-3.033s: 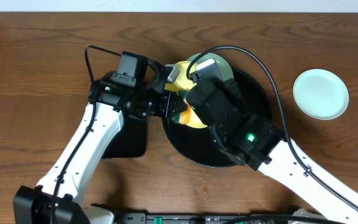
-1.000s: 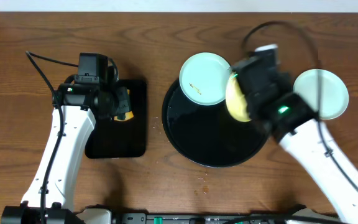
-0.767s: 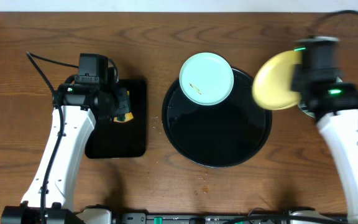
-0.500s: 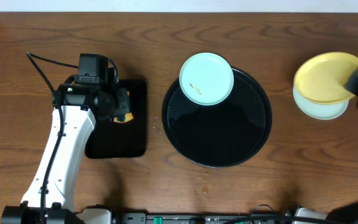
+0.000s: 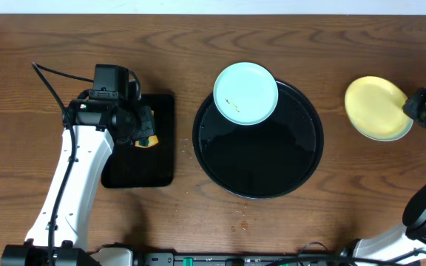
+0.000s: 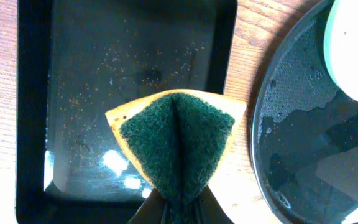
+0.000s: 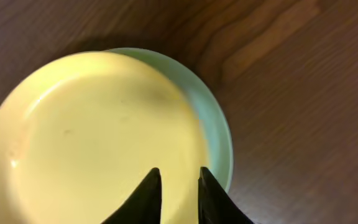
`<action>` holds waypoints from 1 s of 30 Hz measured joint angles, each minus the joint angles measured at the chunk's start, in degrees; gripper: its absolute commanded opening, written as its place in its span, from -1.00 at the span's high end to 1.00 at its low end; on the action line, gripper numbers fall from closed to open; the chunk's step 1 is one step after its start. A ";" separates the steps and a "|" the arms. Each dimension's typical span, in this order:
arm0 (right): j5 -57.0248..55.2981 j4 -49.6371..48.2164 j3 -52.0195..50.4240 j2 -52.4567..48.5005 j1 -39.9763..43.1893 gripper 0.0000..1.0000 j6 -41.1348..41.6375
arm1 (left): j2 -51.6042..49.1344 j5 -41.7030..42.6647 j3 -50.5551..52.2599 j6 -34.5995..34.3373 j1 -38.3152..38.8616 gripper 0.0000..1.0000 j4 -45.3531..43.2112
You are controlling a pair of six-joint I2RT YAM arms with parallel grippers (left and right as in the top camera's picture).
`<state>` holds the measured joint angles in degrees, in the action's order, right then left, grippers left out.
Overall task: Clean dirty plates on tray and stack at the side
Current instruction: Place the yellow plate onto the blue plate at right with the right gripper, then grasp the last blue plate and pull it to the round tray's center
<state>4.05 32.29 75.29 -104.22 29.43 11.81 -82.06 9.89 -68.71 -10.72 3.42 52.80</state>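
In the overhead view, the large round black tray with a low rim (image 5: 261,166) lay in the middle of the frame on the brown wooden surface (image 5: 198,44). A pale mint-green round plate (image 5: 245,92) sat at the tray's upper left, overlapping the rim, with a few small dark marks toward its lower left. At the far right of the frame, well apart from the tray, a pale yellow round plate (image 5: 376,106) rested on top of a second mint-green plate (image 7: 219,121), of which only a crescent showed along one side. The right end effector (image 7: 178,171) was over the yellow plate's edge, its fingers (image 7: 149,196) narrowly apart, one inside the rim and one about at the rim; whether they pressed on the plate could not be told. At the left of the frame, the left end effector (image 6: 179,210) was closed on a folded sponge with a dark green scouring face and yellow backing (image 6: 176,140), holding it above a smaller rectangular black tray (image 6: 73,81) whose wet floor was dotted with fine specks.
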 measured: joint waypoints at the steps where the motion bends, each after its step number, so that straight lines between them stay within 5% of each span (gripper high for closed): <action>1: 0.33 -0.24 0.00 -0.02 0.00 0.41 -0.24 | 0.00 0.00 0.00 0.00 0.00 0.85 0.00; 3: 0.87 -0.52 0.00 0.02 0.00 0.23 -0.42 | 0.00 0.00 0.00 0.00 0.00 0.84 0.00; 12: 11.54 0.72 0.02 0.87 -2.99 0.21 -4.55 | 0.00 0.00 0.00 0.00 0.00 0.85 0.00; 19: 15.74 1.92 0.24 1.29 -21.09 0.07 -12.04 | 0.00 -0.02 0.00 0.00 0.00 0.84 0.02; 30: 2.84 -13.94 0.61 -0.35 -42.69 0.08 -14.91 | 0.00 0.00 0.00 0.00 0.00 0.84 0.17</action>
<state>6.90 18.35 75.90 -104.57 -13.26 -3.09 -82.06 9.89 -68.71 -10.72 3.42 52.97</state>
